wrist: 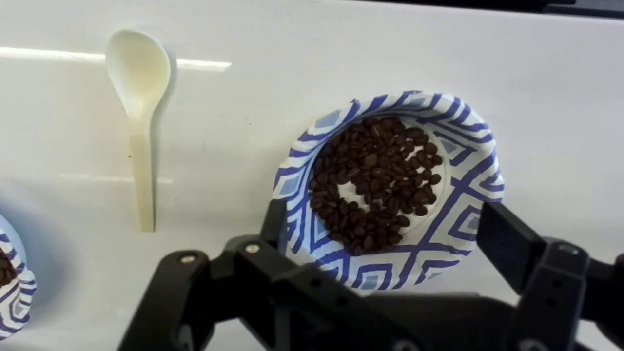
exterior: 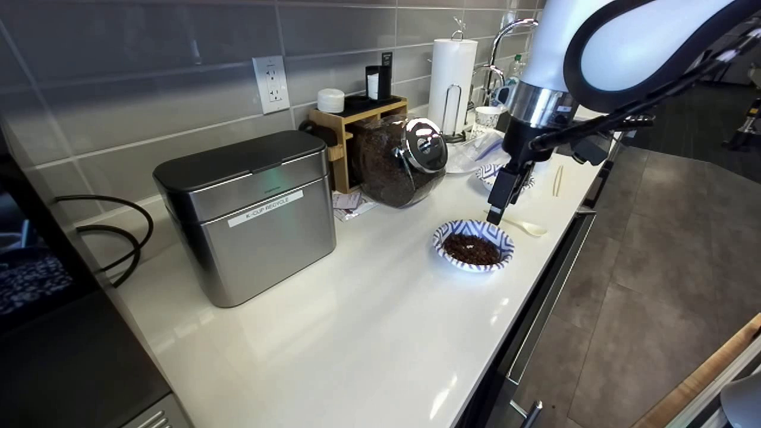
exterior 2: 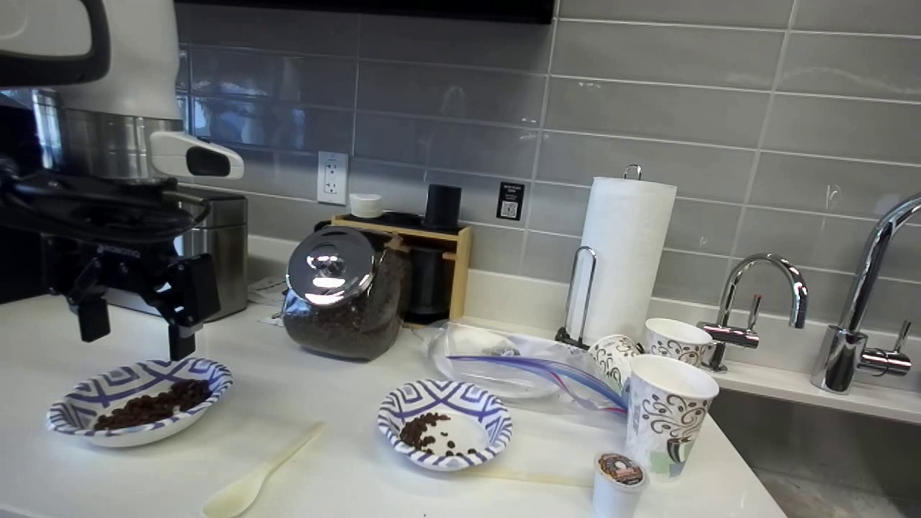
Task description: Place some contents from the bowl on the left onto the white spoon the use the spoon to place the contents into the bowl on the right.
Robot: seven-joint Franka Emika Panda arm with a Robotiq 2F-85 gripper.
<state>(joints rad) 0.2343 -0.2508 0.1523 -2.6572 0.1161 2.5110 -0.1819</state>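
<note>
The left bowl [exterior 2: 119, 394], white with blue patterns, holds many brown coffee beans [exterior 2: 155, 406]. It also shows in the wrist view [wrist: 458, 195] and in an exterior view [exterior: 475, 228]. The white spoon [exterior 2: 248, 489] lies flat on the counter between the bowls; it shows in the wrist view [wrist: 141, 122] and partly in an exterior view [exterior: 526, 226]. The right bowl [exterior 2: 471, 432] holds a few beans; its edge shows in the wrist view [wrist: 20, 302]. My gripper [exterior 2: 138, 337] is open and empty above the left bowl, its fingers [wrist: 382, 226] apart over the bowl.
A coffee jar [exterior 2: 345, 302], a plastic bag [exterior 2: 525, 367], paper cups [exterior 2: 669, 417] and a small pod cup [exterior 2: 619, 485] stand around the right bowl. A steel bin [exterior: 270, 220] stands by the wall. The counter's front edge [exterior: 535, 270] runs near the left bowl.
</note>
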